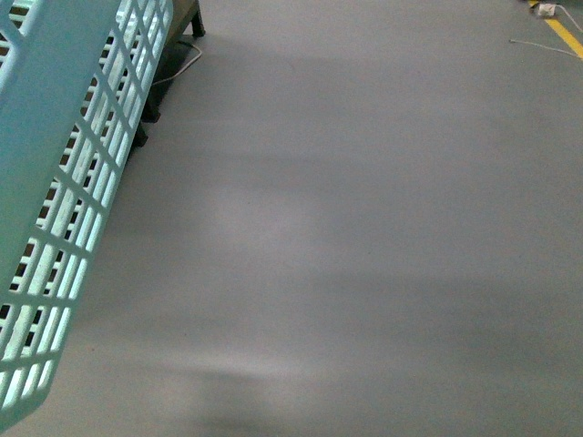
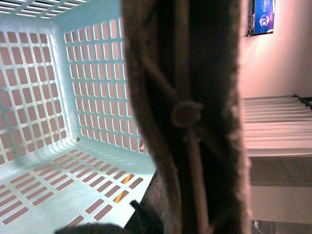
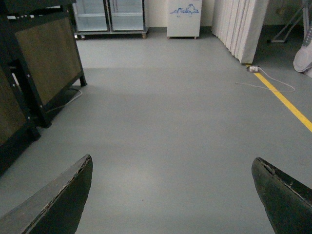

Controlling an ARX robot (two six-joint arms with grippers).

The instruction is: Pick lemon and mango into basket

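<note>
Zero fruit in any view: no lemon, no mango, so progress can't be judged from here.

Basket (image 1: 55, 137) sits at far left of the front view, slotted wall steeply tilted, grey floor (image 1: 364, 228) all around. It looks lifted or tipped rather than resting flat, but I can't see what supports it. The part of the interior the left wrist cam shows (image 2: 92, 83) is empty.

Right gripper (image 3: 171, 163): jaws spread wide, nothing between them, pointing out over bare floor.

Left gripper: can't tell the jaw state. A brown, rough-edged strip (image 2: 195, 117) fills the middle of that view at very close range. It may be the swing handle, not confirmed.

Risks:
- Basket tilted like this: round fruit dropped in would roll to the low wall, maybe bounce out over the rim.
- If the left arm is carrying it by the handle, any slip sends it swinging or down to the floor.
- Right arm has no target in sight, so a reach now would be blind.
- Loose cable (image 3: 273, 83) by the yellow line (image 3: 287, 102) is well clear, low concern.
</note>
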